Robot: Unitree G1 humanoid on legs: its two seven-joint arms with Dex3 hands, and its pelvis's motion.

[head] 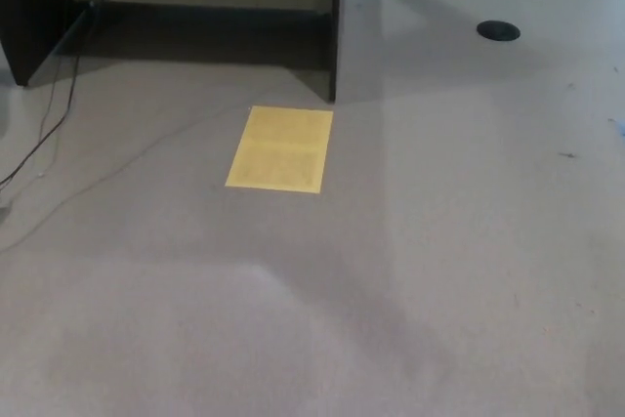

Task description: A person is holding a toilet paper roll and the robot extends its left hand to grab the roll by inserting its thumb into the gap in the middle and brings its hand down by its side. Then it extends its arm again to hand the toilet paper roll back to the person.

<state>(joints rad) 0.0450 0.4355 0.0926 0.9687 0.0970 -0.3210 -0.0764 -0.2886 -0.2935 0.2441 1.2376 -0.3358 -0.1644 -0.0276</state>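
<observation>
Close to us we see only the grey floor (322,339). None of our hands show, so we cannot tell how our fingers are. We cannot see the toilet paper roll either. A bit farther, a yellow sheet (280,148) lies flat on the floor. Thin cables (44,134) run along the left. Far back stand a dark panel (337,26) and a round black spot (498,30).
</observation>
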